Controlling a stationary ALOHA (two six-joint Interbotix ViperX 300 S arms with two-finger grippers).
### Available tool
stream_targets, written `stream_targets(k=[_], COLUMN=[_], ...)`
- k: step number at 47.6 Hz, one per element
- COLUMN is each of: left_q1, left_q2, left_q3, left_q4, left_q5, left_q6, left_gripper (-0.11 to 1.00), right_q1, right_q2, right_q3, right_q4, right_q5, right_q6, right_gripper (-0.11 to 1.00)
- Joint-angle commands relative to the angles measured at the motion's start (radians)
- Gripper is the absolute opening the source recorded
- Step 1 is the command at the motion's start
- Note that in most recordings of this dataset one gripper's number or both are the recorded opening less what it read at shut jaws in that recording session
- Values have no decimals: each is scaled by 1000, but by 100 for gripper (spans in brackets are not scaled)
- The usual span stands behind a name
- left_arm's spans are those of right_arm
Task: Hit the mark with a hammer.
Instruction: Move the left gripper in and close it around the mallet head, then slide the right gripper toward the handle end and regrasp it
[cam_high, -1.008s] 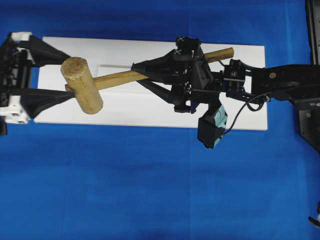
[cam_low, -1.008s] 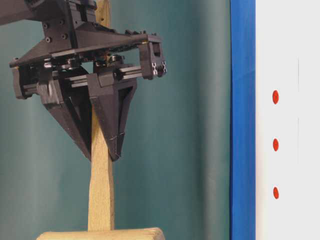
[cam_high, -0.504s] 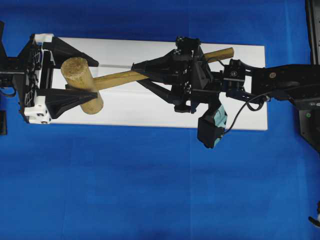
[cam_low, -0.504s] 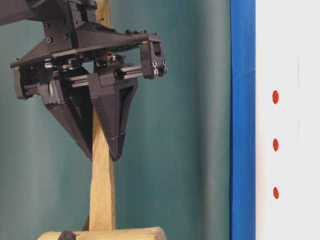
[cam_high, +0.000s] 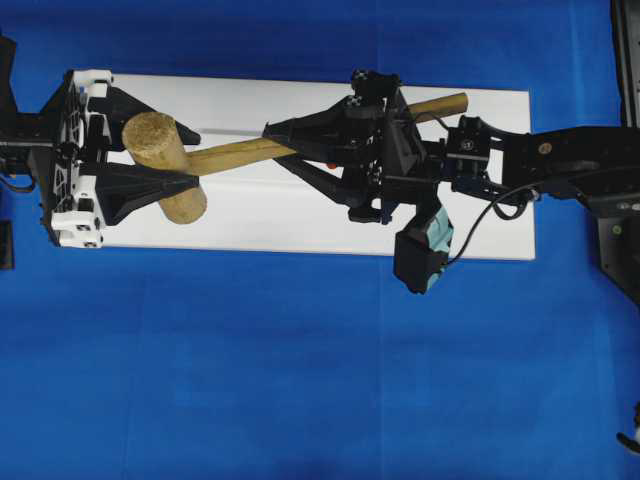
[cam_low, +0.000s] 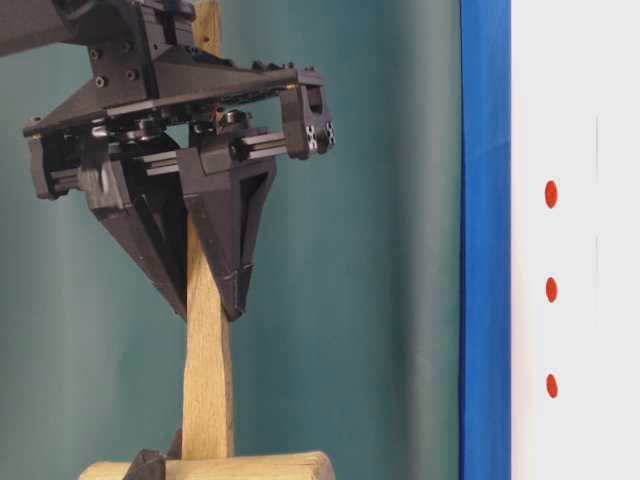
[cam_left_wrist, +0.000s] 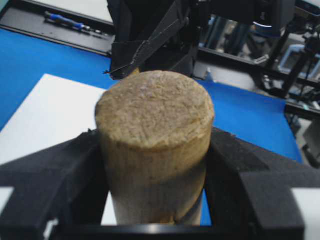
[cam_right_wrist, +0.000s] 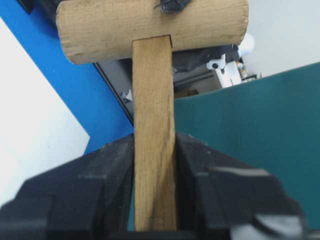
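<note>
The wooden hammer (cam_high: 230, 157) is held level above the white board (cam_high: 260, 215), its head (cam_high: 160, 150) to the left. My right gripper (cam_high: 272, 145) is shut on the flat handle (cam_right_wrist: 152, 90), and its fingers (cam_low: 235, 290) clamp both faces. My left gripper (cam_high: 190, 150) has closed round the thick head (cam_left_wrist: 155, 110), with a black finger (cam_left_wrist: 75, 165) pressed to each side. In the table-level view the board carries three red dots as marks (cam_low: 551, 290), well apart from the hammer.
Blue cloth (cam_high: 300, 380) covers the table around the board. The right arm (cam_high: 560, 160) stretches in from the right edge, its wrist camera (cam_high: 425, 250) hanging over the board's front edge. A teal backdrop (cam_low: 350, 300) stands behind the hammer.
My left gripper slid right around the hammer head and closed its wide-open fingers onto it. The head shifted slightly. The right gripper kept its grip on the handle.
</note>
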Motion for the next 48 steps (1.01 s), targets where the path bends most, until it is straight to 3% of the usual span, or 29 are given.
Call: stream_targets(k=[1,21,25,33,36,43,48], left_q1=[2,2,2,5,5,5,5], left_q2=[-11,-14,-14,-14,-14,-14,-14], left_q3=[-18,-15,-15,-17,-15,-15,-17], left_q4=[0,0,0,0,0,5,5], left_q5=[-2,0,0,2,3,14,40], left_q6=[5,8,14,17,17,43,106], left_gripper=[45,45,45,45,45,45,45], right_q1=[3,2,2,6,9,9,9], right_q2=[-37,-38,-37,-44,-54,-77,-97], right_q3=[-26,-29,-29,-25,-21,-21,-38], right_q4=[2,3,6,29,48,147,311], right_q5=[-12,6,6,6,12,98,201], right_q6=[6,9,11,14,17,34,84], right_gripper=[9,14,33,84,95,97,97])
